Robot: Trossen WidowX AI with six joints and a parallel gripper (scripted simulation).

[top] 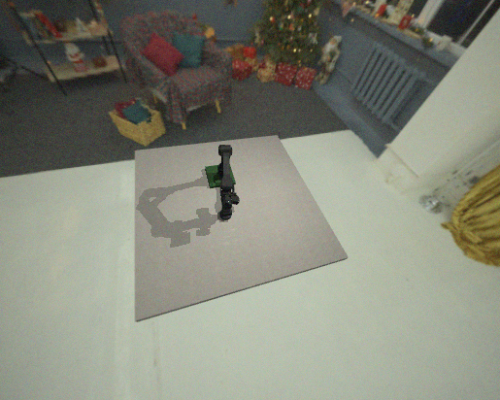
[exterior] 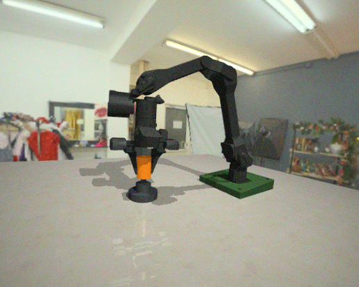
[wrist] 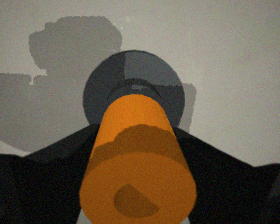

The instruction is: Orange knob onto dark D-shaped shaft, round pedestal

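- Exterior view: the orange knob [exterior: 143, 167] [wrist: 136, 130] stands upright in the hand [exterior: 144, 167] [wrist: 135, 132], gripped from both sides, directly above the round pedestal [exterior: 143, 195] [wrist: 103, 95].
- Grasping and bringing the knob over the pedestal are done.
- A little of the dark shaft [exterior: 143, 182] shows between knob and pedestal; whether its tip has entered the hole at all, I cannot tell.
- Lining up the flats, pushing fully down and letting go appear to be left; the knob is not seated.
- From its green base [exterior: 256, 186] [top: 212, 177] on the surface [exterior: 197, 237] [top: 236, 243], the arm [exterior: 228, 108] [top: 226, 170] rises, bends over at the elbow and reaches out.
- Its wrist turns down, so the hand points straight at the pedestal.
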